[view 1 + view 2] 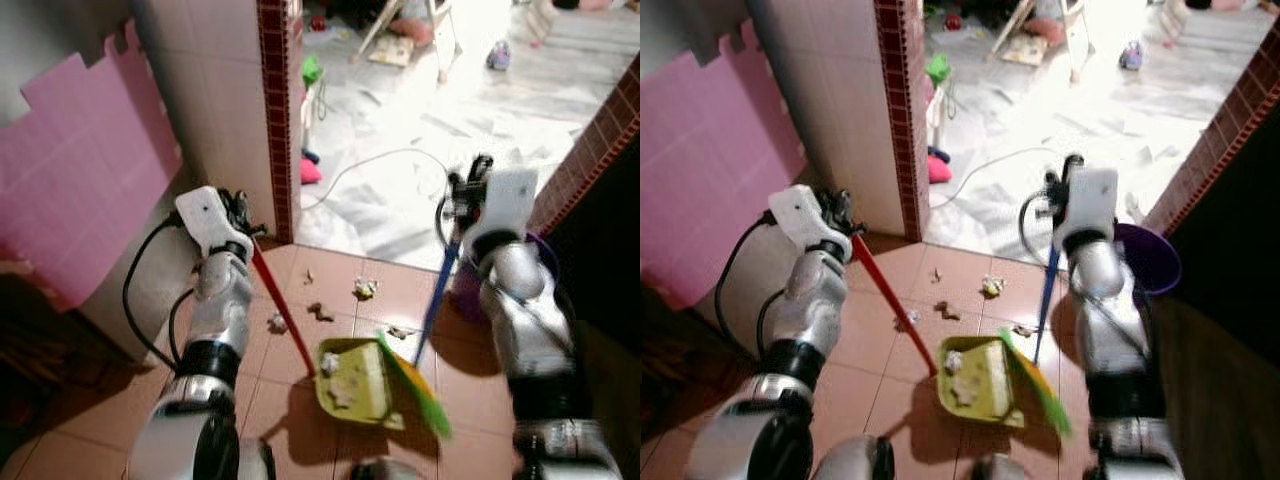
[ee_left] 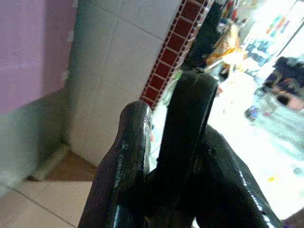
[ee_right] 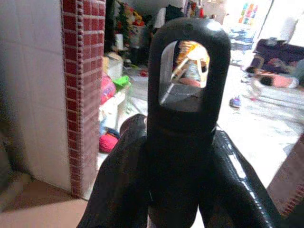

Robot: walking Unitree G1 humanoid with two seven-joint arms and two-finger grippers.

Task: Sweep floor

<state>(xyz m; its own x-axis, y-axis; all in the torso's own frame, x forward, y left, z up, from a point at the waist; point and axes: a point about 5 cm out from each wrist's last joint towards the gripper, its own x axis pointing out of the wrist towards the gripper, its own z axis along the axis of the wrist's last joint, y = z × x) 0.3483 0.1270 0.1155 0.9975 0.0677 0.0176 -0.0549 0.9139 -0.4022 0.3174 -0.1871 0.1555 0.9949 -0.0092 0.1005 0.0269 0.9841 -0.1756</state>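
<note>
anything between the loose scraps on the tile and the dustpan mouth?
Yes, the green broom head. The crumpled scraps lie on bare tile just beyond the dustpan, which the left gripper holds by its red handle. The broom head, held by the right gripper, rests on the pan's right edge, in that path.

Yellow-green dustpan [image 1: 362, 385] with red handle [image 1: 283, 313], blue-handled green broom [image 1: 416, 385], terracotta floor tiles [image 1: 120, 420].

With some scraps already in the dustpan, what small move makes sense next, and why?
Probably a short stroke of the broom in the right tool, pulling the paper scrap toward the dustpan that the left tool steadies by its red handle. Scraps still lie on the tiles beyond the pan's mouth.
</note>
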